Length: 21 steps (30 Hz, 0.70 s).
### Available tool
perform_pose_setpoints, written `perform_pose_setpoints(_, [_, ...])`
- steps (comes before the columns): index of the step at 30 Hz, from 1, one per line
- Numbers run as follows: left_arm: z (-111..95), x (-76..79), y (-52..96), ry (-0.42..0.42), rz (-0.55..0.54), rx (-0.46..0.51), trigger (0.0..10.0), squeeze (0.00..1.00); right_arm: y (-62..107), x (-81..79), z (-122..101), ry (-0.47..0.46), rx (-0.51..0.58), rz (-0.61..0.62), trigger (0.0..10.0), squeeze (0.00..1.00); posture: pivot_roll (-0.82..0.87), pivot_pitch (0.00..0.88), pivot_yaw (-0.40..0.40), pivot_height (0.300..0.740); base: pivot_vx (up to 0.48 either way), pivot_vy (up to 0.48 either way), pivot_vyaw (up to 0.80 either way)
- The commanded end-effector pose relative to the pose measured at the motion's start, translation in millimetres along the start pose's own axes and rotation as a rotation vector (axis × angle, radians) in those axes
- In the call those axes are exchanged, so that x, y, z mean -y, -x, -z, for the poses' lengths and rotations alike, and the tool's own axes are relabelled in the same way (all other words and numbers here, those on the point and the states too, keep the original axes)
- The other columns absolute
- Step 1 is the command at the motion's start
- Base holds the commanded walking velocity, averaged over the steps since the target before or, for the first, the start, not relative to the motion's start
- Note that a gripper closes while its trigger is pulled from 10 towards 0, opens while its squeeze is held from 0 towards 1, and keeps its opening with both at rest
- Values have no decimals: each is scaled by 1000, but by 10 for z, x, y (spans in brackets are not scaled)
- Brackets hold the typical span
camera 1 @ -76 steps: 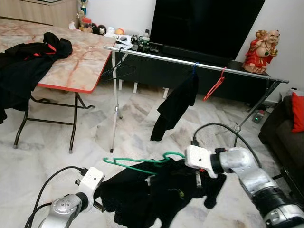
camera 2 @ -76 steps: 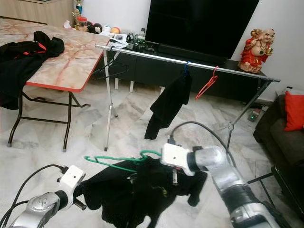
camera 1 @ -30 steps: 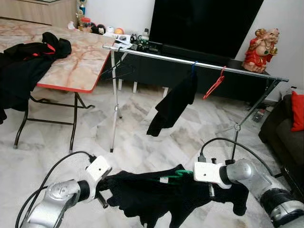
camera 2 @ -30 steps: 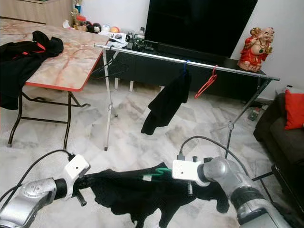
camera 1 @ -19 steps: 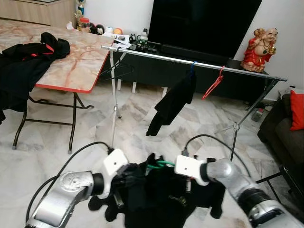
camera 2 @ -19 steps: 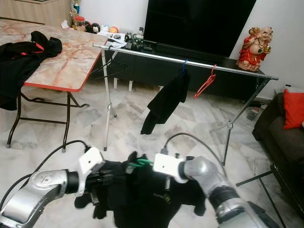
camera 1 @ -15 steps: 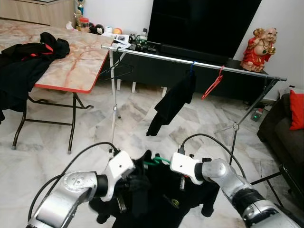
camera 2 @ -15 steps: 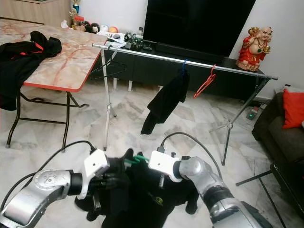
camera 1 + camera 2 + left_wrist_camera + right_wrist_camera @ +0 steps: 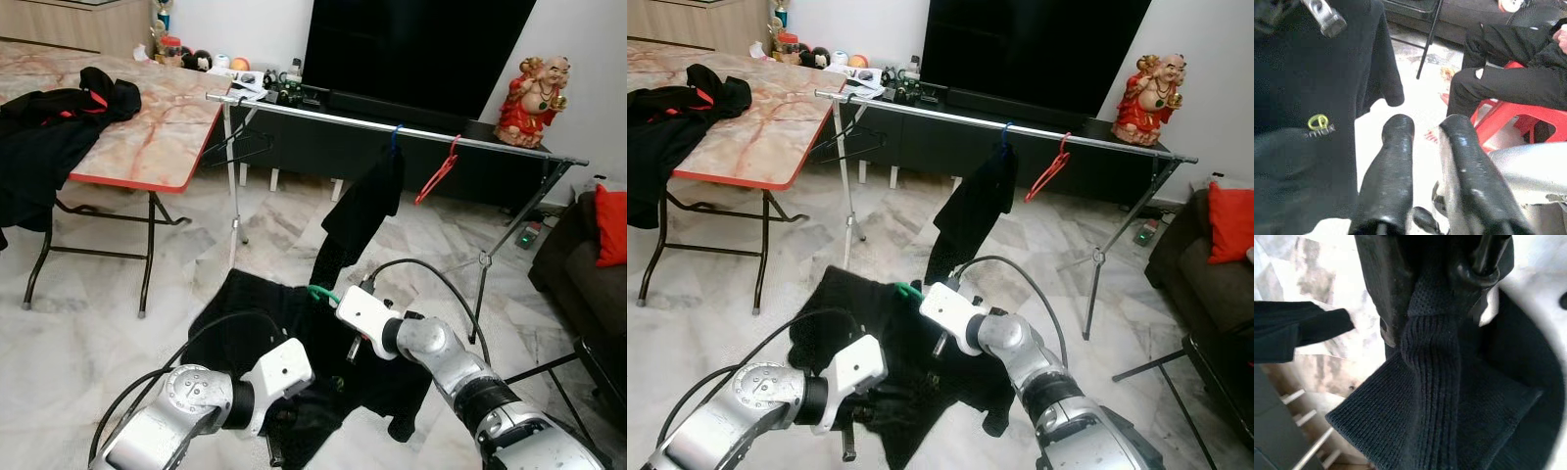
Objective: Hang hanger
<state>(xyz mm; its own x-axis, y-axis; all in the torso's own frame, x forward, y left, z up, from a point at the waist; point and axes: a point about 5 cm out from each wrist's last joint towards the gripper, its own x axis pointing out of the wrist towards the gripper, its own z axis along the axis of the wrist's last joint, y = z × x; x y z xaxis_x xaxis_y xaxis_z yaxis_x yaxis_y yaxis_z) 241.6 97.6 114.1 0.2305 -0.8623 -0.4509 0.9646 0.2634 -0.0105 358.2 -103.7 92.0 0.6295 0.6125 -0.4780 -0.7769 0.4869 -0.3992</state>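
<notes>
- I am holding the black shirt (image 9: 265, 333) slightly lower than half a second ago. It is now hanging spread open in front of me, no longer bunched between my arms, so I judge the carry to the rail (image 9: 411, 132) can begin.
- The shirt is draping from the green hanger (image 9: 321, 293), whose hook is peeping out just beside my right gripper (image 9: 351, 345). A small yellow logo is showing on the cloth.
- My right gripper is pinching the ribbed collar (image 9: 1430, 342) at the hanger's neck, well short of the rail.
- My left gripper (image 9: 1425, 128) has let go of the cloth and has risen beside the shirt, its jaws narrowly apart with nothing between them.
</notes>
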Motion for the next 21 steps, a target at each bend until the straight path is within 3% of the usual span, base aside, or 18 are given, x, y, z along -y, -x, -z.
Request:
perform_pose_setpoints(1, [-40,23,0,-17,2,1,10000,1000,26,101,-59,-8,27,39,0,0,186,0,-182,740,0,0,0])
perform_pose_setpoints(5, [-19,-88,111,-14,-84,-4,10000,1000,40,58,-74,29,58,-38,0,0,190,0,-185,740,0,0,0])
perform_pose_setpoints(11, [159,-189,440,23,-168,-78,10000,1000,158,50,105,240,-57,-170,0,0,191,0,-189,740,0,0,0])
perform_pose_setpoints(17, [199,-255,641,45,-244,-76,10000,1000,242,33,173,277,-66,-275,0,0,195,0,-194,740,0,0,0])
perform_pose_setpoints(18, [224,-274,720,56,-268,-86,10000,1000,280,6,214,297,-75,-339,0,0,200,0,-197,740,0,0,0])
perform_pose_setpoints(21, [247,-273,745,64,-271,-90,10000,1000,306,-37,227,297,-61,-411,0,0,201,0,-199,740,0,0,0])
